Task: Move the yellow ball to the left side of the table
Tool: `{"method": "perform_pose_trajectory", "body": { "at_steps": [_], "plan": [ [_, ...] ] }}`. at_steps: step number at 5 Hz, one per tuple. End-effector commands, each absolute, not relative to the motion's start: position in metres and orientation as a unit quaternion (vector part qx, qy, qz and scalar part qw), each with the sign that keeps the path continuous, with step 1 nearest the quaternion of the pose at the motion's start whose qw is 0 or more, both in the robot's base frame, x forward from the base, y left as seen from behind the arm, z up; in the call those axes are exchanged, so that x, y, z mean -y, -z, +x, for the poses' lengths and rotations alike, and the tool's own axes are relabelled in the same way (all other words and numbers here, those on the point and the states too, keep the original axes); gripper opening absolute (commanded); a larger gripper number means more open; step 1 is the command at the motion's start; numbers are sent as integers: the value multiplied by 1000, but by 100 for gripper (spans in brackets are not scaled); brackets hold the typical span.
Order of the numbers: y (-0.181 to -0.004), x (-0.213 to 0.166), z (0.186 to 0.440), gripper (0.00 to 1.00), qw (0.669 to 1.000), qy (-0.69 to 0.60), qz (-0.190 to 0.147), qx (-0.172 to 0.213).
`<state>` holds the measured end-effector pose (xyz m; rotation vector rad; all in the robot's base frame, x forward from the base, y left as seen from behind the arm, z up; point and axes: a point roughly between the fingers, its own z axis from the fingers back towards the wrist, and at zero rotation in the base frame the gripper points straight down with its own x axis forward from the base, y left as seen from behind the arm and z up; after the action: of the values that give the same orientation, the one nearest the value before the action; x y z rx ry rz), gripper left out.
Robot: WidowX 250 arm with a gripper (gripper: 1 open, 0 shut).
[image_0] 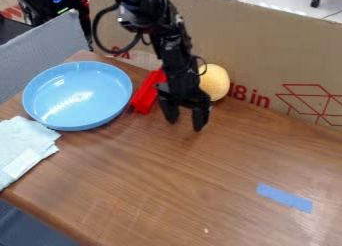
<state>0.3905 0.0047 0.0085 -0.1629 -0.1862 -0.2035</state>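
The black two-fingered gripper (182, 114) stood wide open and empty, pointing down at the brown wood-grain table (201, 180), apparently lining up on the pale yellow-orange ball (214, 80) resting just behind it against the cardboard box wall (287, 50).

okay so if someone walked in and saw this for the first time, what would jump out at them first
Probably the black robot arm reaching down at the middle of the table, its hand open just above the wood. Right behind it sit a yellow ball against the cardboard box and a red block beside it. The big blue bowl at the left also draws the eye, with a pale cloth at the near left corner.
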Motion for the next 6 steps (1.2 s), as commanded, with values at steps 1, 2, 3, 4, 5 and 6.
{"method": "perform_pose_trajectory", "body": {
  "at_steps": [1,2,3,4,5,6],
  "plan": [
    [-50,-11,393,100,982,102,-75,138],
    [-65,-17,377,100,982,106,-67,143],
    [-66,-39,361,100,982,99,-65,146],
    [-88,-47,355,100,982,98,-60,151],
    [-119,-55,358,100,978,97,-48,177],
    [-148,-73,362,100,975,87,-51,200]
  ]
}}
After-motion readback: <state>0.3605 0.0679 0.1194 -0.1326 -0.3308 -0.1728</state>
